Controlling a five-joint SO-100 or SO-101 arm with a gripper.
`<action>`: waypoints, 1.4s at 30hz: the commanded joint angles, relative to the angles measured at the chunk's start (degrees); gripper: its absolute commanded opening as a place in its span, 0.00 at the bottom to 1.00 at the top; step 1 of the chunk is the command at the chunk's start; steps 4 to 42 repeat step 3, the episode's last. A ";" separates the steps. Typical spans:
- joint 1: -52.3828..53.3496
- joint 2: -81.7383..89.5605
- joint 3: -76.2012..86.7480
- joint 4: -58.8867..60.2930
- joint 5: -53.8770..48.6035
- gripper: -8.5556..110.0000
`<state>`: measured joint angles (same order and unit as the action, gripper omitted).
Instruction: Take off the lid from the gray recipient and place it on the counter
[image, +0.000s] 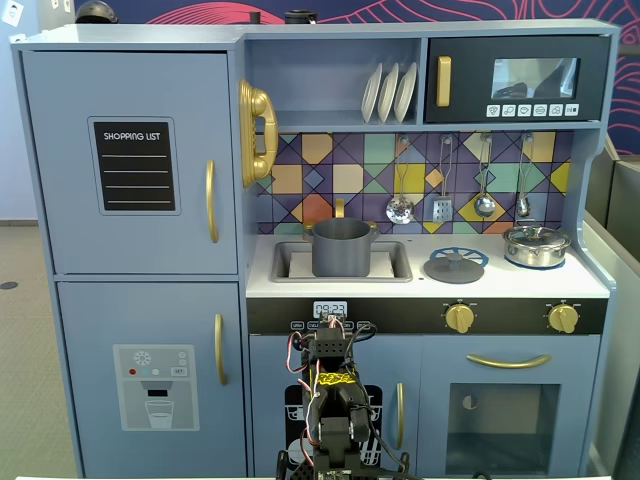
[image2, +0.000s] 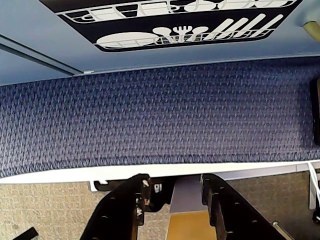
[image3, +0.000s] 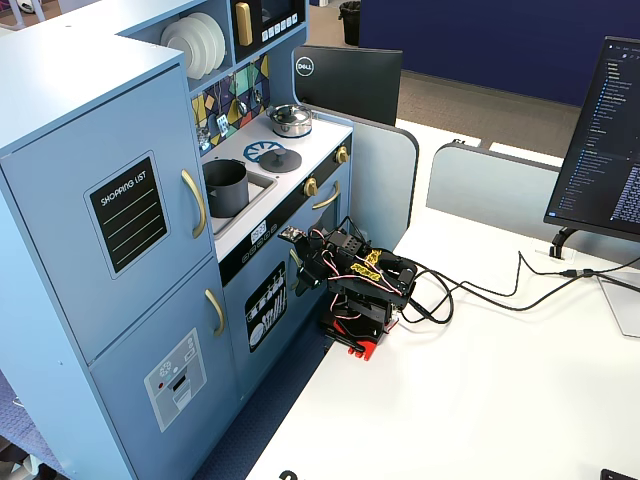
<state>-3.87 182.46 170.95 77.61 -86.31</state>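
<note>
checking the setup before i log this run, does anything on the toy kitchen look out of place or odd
Only one thing: the lid lies flat on the counter, partly covering the printed burner, instead of on the gray recipient, which stands open in the sink. Nothing looks spilled, tipped or damaged. The claw is folded low, holding nothing.

"SHOPPING LIST" chalkboard (image: 134, 166), likely "Dell" monitor back (image3: 345, 82)

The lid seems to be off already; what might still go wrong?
The lid lies near the counter's front edge; a bump might knock it off. The open, empty hand sits low beside the kitchen front and might strike the counter when rising. Loose cables by the arm could snag.
</note>
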 joint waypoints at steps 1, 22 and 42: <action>0.88 -0.35 1.05 10.02 -0.26 0.11; 0.88 -0.35 1.05 10.02 -0.26 0.11; 0.88 -0.35 1.05 10.02 -0.26 0.11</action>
